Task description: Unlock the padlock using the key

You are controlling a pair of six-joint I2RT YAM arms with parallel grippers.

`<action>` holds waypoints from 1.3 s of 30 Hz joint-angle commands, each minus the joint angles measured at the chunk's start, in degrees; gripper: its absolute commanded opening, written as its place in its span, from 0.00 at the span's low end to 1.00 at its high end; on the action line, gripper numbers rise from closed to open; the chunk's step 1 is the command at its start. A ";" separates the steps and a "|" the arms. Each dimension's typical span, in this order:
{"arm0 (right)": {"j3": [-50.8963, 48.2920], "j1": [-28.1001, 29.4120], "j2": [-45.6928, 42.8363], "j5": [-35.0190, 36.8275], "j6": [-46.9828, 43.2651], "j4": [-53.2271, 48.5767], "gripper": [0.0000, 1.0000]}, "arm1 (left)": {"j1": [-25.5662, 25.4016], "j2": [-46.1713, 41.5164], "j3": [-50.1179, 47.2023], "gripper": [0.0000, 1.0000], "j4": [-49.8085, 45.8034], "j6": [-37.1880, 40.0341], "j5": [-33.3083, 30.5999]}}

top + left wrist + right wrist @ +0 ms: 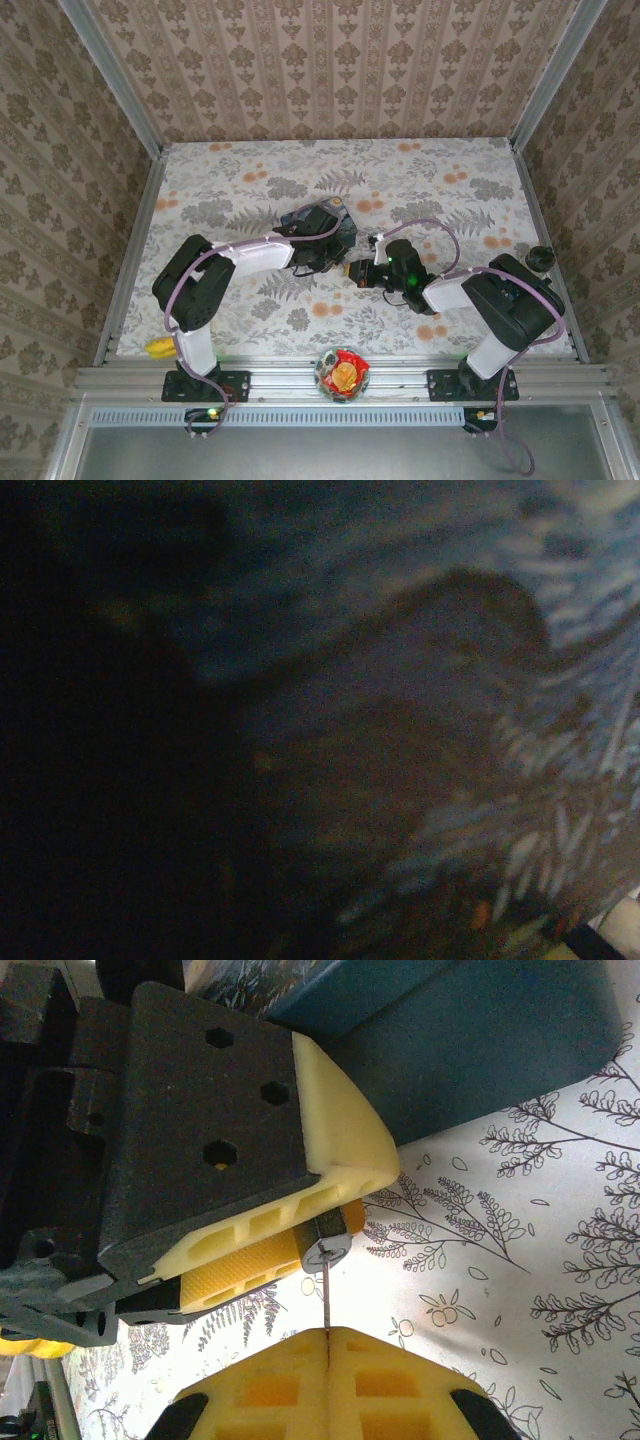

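Observation:
In the right wrist view, the padlock, small and dark with a round silvery keyhole face, is pinched between the cream and yellow fingers of my left gripper. From below, the thin metal blade of the key runs straight up into that keyhole face. My right gripper is shut on the key's lower end, its yellow fingertips pressed together. From above, the two grippers meet at the table's middle, with the left gripper just beyond the right gripper.
A blue painted box lies right behind the left gripper and is a dark blur in the left wrist view. A red and yellow bowl sits on the front rail. A yellow item is front left and a dark knob far right.

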 commanded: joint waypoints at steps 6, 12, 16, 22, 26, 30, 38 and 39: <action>1.40 0.31 -0.08 2.71 -0.69 1.99 0.00 | 0.04 -1.04 -0.78 0.09 -0.72 -2.65 2.49; 0.68 0.31 -1.12 2.16 -1.20 2.85 0.00 | 0.04 -0.87 -0.82 0.09 -0.66 -2.73 2.49; 0.51 0.28 -1.92 2.35 -1.49 2.50 0.00 | 0.04 -0.68 -0.76 0.09 -0.63 -2.74 2.65; 0.16 -0.04 -2.55 2.45 -1.52 2.23 0.00 | 0.09 -0.77 -1.00 0.08 -0.63 -2.84 2.58; 0.02 -0.22 -2.60 2.59 -1.41 2.23 0.00 | 0.13 -1.21 -1.32 0.08 -0.63 -2.83 2.49; 0.33 -0.22 -1.99 2.19 -1.06 2.70 0.00 | 0.19 -1.30 -1.52 0.09 -0.28 -3.09 2.57; 0.74 -0.15 -0.19 1.82 -0.35 3.99 0.00 | 0.16 -1.04 -1.14 0.09 0.24 -3.45 3.57; 0.77 -0.13 -0.03 1.82 -0.35 4.14 0.00 | 0.13 -1.04 -1.08 0.09 0.33 -3.67 3.83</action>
